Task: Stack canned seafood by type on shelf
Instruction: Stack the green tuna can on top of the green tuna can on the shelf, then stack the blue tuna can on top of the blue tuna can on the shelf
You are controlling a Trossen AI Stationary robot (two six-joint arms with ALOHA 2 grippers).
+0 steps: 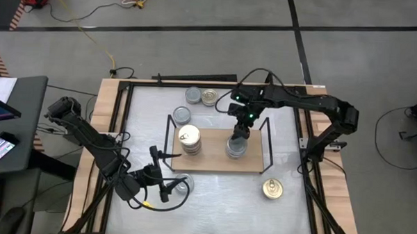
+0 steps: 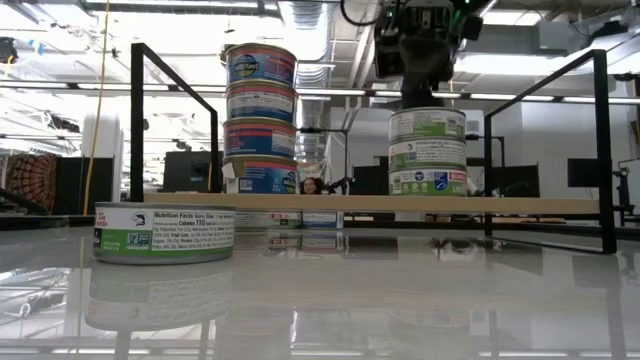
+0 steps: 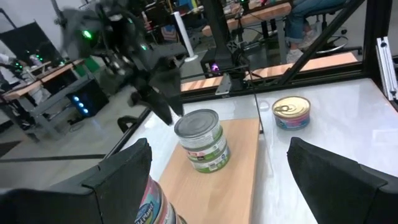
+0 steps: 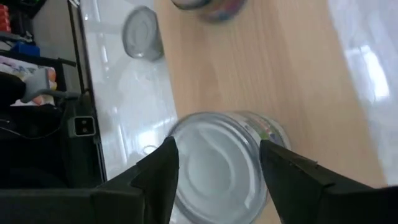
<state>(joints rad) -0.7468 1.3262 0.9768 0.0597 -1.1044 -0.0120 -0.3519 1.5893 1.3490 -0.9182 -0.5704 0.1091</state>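
Near edge: left gripper (image 1: pixel 172 189) waits, fingers spread, beside a table tin (image 1: pixel 182 183). Farther, on the shelf (image 1: pixel 214 163): my right gripper (image 4: pixel 214 165), fingers spread, is just above the green-label stack (image 1: pixel 236 147). I'd lift straight, avoiding nudging it.

Two tin stacks (image 1: pixel 189 140) (image 1: pixel 236 147) side by side on shelf (image 1: pixel 214 161); loose tins (image 1: pixel 273 189) (image 1: pixel 201 96) before and behind shelf.

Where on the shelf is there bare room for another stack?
The shelf is bare between the gold-lidded stack and the silver-lidded stack, and from that stack to the right wire end. The right gripper crowds the silver-lidded stack.
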